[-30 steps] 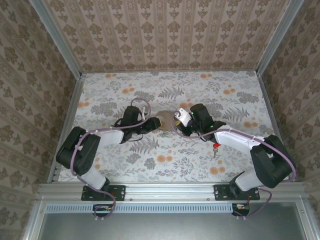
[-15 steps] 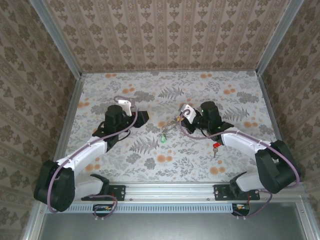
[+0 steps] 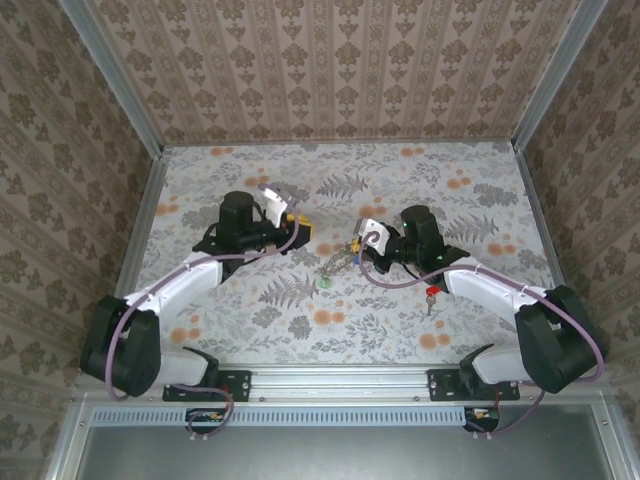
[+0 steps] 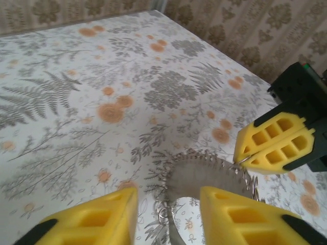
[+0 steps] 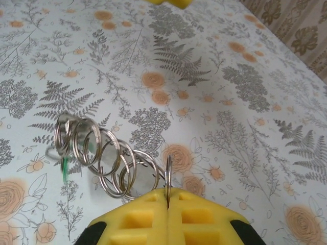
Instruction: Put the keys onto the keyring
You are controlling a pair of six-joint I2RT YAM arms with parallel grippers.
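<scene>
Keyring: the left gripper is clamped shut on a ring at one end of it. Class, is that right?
Not quite: it is the right gripper that is clamped shut on a ring at one end of the keyring. The right wrist view shows this.

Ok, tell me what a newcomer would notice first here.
The keyring, a chain of silvery rings, hangs in the air from the shut right claw, which pinches its end ring. The left claw faces it, open and holding nothing. A green key sits at the chain's loose end, and a red key lies beside the right arm.
</scene>
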